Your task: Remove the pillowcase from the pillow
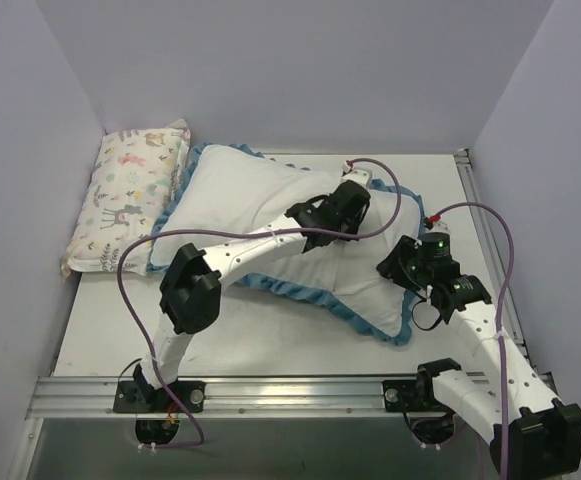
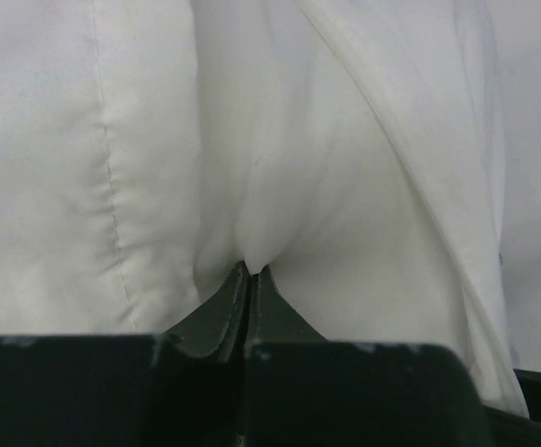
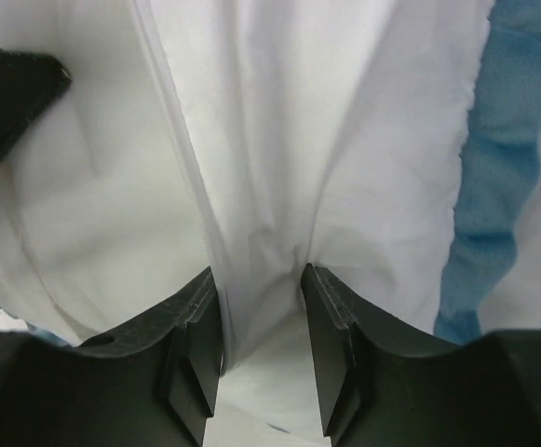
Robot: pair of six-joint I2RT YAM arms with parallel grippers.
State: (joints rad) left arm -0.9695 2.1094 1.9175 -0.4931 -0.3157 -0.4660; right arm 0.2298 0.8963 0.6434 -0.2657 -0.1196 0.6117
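The pillowcase (image 1: 270,205) lies across the table's middle, white face up, with blue ruffled trim (image 1: 360,315) round its edge. Its bear pattern is not in view. The pillow is hidden inside and shows only as a plump bulge at the far left. My left gripper (image 1: 338,208) rests on the case's middle, shut with a small pinch of the white fabric (image 2: 251,223) at its tips (image 2: 250,270). My right gripper (image 1: 402,266) is at the case's right side. Its jaws (image 3: 261,279) stand partly apart, astride a raised fold of white fabric (image 3: 261,186), beside the trim (image 3: 493,186).
A small pastel animal-print pillow (image 1: 130,195) lies at the far left against the wall. Purple walls close the left, back and right. A metal rail (image 1: 270,395) runs along the near edge with both arm bases on it.
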